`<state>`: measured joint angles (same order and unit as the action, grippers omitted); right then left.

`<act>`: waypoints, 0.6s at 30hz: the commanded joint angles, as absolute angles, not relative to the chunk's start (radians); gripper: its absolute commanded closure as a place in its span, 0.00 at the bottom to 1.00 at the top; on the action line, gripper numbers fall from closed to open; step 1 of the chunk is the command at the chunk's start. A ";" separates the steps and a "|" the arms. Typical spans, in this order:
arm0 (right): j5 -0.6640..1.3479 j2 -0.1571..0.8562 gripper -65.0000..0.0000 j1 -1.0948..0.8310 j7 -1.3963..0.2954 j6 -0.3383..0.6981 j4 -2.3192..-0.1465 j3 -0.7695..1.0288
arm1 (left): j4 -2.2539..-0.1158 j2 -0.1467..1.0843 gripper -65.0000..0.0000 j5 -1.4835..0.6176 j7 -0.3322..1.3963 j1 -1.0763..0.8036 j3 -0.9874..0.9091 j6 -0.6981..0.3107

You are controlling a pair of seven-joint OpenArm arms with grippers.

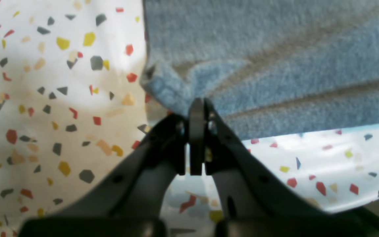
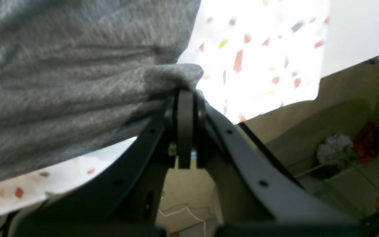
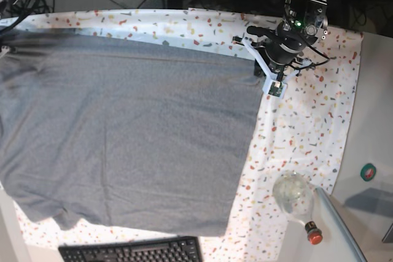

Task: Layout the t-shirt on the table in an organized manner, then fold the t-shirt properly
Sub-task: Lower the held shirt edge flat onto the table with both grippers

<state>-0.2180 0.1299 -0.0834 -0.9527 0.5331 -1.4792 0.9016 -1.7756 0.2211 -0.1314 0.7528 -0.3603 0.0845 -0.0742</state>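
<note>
right gripper clamped on t-shirt corner, cloth spreading away to its left | shirt spread flat on table between both grippers | left gripper pinching shirt hem corner, cloth running off to its right

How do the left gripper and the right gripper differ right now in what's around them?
The left gripper pinches a t-shirt corner over the speckled table, well inside its cloth; the right gripper pinches its corner near the table's edge, with floor clutter behind it. Only the arm carrying the left gripper shows clearly in the base view. Both are shut on lifted grey fabric.
</note>
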 commanded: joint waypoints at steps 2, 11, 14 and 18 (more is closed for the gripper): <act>-0.236 0.113 1.00 -0.105 -0.944 0.524 -1.590 0.909 | -1.791 0.226 1.00 -0.127 0.739 -0.357 0.087 -0.064; -0.236 0.053 1.00 -0.150 -0.963 0.524 -1.724 0.903 | -1.882 0.225 1.00 -0.128 0.739 -0.387 0.082 -0.064; -0.236 0.061 1.00 -0.133 -0.931 0.524 -1.709 0.862 | -1.880 0.220 1.00 -0.128 0.739 -0.360 0.082 -0.064; -0.239 0.071 1.00 -0.081 -0.929 0.524 -1.693 0.825 | -1.879 0.200 1.00 -0.128 0.740 -0.306 0.081 -0.064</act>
